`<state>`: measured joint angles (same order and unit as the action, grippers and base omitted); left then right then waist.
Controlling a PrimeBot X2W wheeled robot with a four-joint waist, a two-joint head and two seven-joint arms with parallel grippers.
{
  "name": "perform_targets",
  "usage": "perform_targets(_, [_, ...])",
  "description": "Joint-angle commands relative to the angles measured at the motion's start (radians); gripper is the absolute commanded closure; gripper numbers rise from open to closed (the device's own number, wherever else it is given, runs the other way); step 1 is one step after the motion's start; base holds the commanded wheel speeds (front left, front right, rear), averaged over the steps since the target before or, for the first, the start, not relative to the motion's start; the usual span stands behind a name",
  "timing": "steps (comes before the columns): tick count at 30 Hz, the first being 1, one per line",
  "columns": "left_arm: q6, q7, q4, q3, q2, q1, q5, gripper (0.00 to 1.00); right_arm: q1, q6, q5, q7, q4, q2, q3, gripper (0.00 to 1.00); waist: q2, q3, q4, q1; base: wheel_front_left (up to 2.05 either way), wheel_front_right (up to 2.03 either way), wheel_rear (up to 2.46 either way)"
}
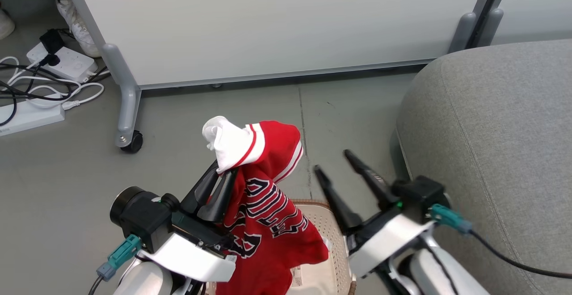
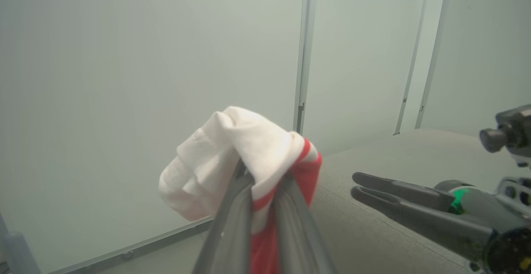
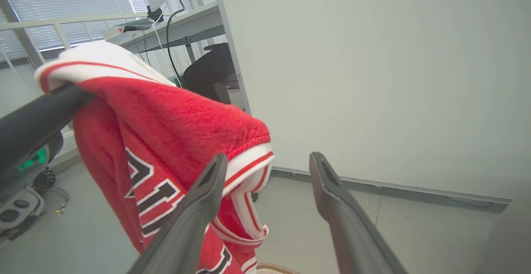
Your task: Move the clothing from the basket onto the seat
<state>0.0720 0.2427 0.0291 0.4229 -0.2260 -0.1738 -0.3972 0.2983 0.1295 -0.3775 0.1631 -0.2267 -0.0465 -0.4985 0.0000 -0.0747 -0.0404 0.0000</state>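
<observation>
A grey floor runs back to a white wheeled partition panel, with power strips and loose cables at the far left.

Left of centre, the left jaws are pinched narrow on the bunched white band of the clothing, a red garment with dark lettering. It hangs from that one hold, above the basket at the near edge. Whether its hem has cleared the rim cannot be told, as the cloth runs out of the head view.

Just right of it, the right jaws stand wide apart and hold nothing, their tips near the hanging cloth. At the far right lies the seat, bare, with a strip of floor between it and the basket.

The risks I judge from here:
- The hold takes only a small fold, so a quick swing could let it slip.
- The way to the seat passes the open right jaws, where the cloth could drape or catch.
- A trailing hem could drag the basket.
- A release made too early would drop the garment on the floor short of the cushion.
</observation>
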Motion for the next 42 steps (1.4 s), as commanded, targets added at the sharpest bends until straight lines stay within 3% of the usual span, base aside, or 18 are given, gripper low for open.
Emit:
perform_targets(1, [-0.002, 0.007, 0.004, -0.002, -0.003, -0.022, 0.005, 1.00, 0.015, 0.002, -0.012, -0.006, -0.005, -0.007, -0.015, 0.00, 0.0000, -0.001, -0.001, 0.0000, 0.00, 0.00, 0.00])
perform_targets(8, [0.004, 0.008, 0.001, 0.007, 0.000, -0.030, 0.004, 1.00, 0.120, 0.002, -0.134, 0.000, -0.079, -0.007, -0.258, 0.00, 0.0000, -0.003, -0.013, 0.0000, 0.00, 0.00, 0.00])
perform_targets(18, [0.006, 0.013, -0.006, 0.020, 0.005, -0.034, -0.002, 1.00, 0.243, 0.002, -0.266, 0.017, -0.224, -0.007, -0.437, 0.00, 0.0000, 0.001, -0.026, 0.0000, 0.00, 0.00, 0.00])
perform_targets(19, [0.007, 0.014, -0.006, 0.021, 0.005, -0.034, -0.002, 1.00, 0.251, 0.002, -0.277, 0.017, -0.233, -0.007, -0.448, 0.30, 0.0000, 0.001, -0.026, 0.0000, 0.00, 0.00, 0.00])
perform_targets(20, [0.007, 0.014, -0.006, 0.023, 0.006, -0.035, -0.002, 1.00, 0.256, 0.002, -0.289, 0.014, -0.241, -0.006, -0.461, 0.73, 0.0000, 0.001, -0.027, 0.0000, 0.00, 0.00, 0.00])
perform_targets(21, [0.008, 0.013, -0.007, 0.024, 0.006, -0.035, -0.001, 1.00, 0.265, 0.002, -0.297, 0.020, -0.250, -0.007, -0.470, 1.00, 0.0000, 0.001, -0.027, 0.0000, 0.00, 0.00, 0.00])
perform_targets(27, [0.005, 0.017, -0.004, 0.028, 0.001, -0.038, 0.011, 0.98, 0.298, 0.002, -0.337, 0.054, -0.278, -0.007, -0.492, 1.00, 0.0000, 0.002, -0.024, 0.0000, 0.00, 0.00, 0.00])
perform_targets(28, [0.000, 0.015, -0.004, 0.027, 0.001, -0.038, 0.014, 0.60, 0.302, 0.002, -0.342, 0.060, -0.282, -0.007, -0.491, 1.00, 0.0000, 0.001, -0.022, 0.0000, 0.00, 0.00, 0.00])
perform_targets(30, [-0.008, 0.017, -0.002, 0.024, 0.000, -0.037, 0.021, 0.00, 0.312, 0.002, -0.348, 0.075, -0.286, -0.007, -0.476, 1.00, 0.0000, 0.000, -0.019, 0.0000, 0.00, 0.00, 0.00])
perform_targets(36, [-0.014, 0.020, 0.024, 0.018, 0.002, -0.041, 0.033, 0.00, 0.325, 0.002, -0.323, 0.099, -0.287, -0.007, -0.402, 1.00, 0.0000, -0.007, -0.008, 0.0000, 0.00, 0.00, 0.00])
perform_targets(42, [-0.004, 0.022, 0.061, 0.026, -0.006, -0.019, 0.054, 0.00, 0.310, 0.002, -0.243, 0.104, -0.258, -0.007, -0.237, 1.00, 0.0000, -0.017, 0.012, 0.0000, 0.00, 0.00, 0.00])
